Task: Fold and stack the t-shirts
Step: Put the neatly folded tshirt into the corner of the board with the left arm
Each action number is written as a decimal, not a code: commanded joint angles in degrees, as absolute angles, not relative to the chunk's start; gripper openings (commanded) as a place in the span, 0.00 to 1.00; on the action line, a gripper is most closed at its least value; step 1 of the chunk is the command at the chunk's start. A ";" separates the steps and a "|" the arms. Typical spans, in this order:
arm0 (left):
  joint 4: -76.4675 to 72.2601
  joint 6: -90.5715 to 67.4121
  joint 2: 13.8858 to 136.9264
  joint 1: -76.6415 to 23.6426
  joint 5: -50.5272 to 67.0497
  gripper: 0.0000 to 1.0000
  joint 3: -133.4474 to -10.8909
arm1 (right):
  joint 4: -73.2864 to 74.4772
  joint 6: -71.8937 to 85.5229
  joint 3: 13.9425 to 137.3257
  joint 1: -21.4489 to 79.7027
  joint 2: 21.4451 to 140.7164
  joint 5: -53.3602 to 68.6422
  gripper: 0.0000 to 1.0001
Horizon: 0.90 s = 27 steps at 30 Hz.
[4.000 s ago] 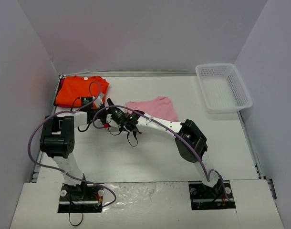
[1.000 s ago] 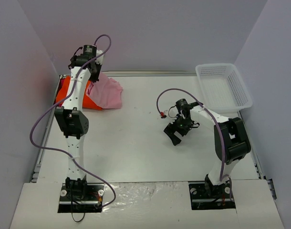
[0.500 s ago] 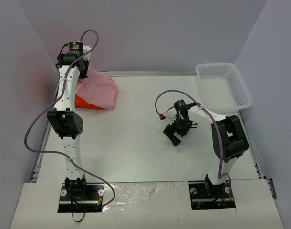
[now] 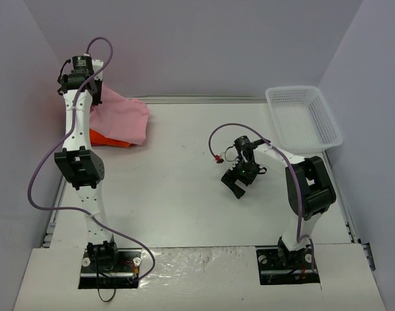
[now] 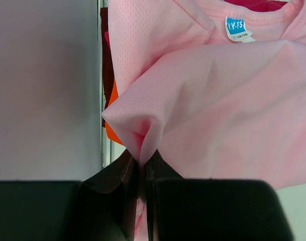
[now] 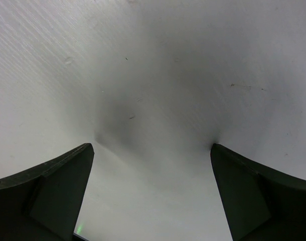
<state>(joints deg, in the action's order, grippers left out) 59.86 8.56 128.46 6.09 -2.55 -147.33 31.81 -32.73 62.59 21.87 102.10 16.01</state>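
The light pink t-shirt (image 4: 123, 116) hangs from my left gripper (image 4: 92, 97) at the far left back corner and drapes over the bright orange t-shirt (image 4: 108, 139), of which only a strip shows below it. In the left wrist view my left gripper (image 5: 143, 163) is shut on a pinched fold of the pink t-shirt (image 5: 218, 100), whose collar label (image 5: 237, 27) faces up; a sliver of the orange t-shirt (image 5: 113, 133) peeks out on the left. My right gripper (image 4: 239, 179) hovers low over bare table right of centre. Its jaws stand wide open around nothing (image 6: 150, 148).
A white mesh basket (image 4: 304, 120) stands at the back right corner. The grey side wall (image 5: 42, 90) is close on the left of the left gripper. The raised table rim (image 4: 184, 99) runs along the back edge.
My left arm has swung further left and back, dragging the pink t-shirt over the orange one so that less orange shows. The right arm has moved to the right and down, and its jaws have opened.
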 commanded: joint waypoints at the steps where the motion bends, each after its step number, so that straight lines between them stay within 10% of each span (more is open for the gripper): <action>1: 57.13 9.23 126.56 7.73 -3.43 0.02 -149.77 | 33.22 -32.17 61.52 21.97 105.99 15.21 1.00; 27: 45.88 10.99 132.62 13.01 -5.71 0.02 -141.24 | 33.40 -31.73 61.61 21.97 109.42 13.98 1.00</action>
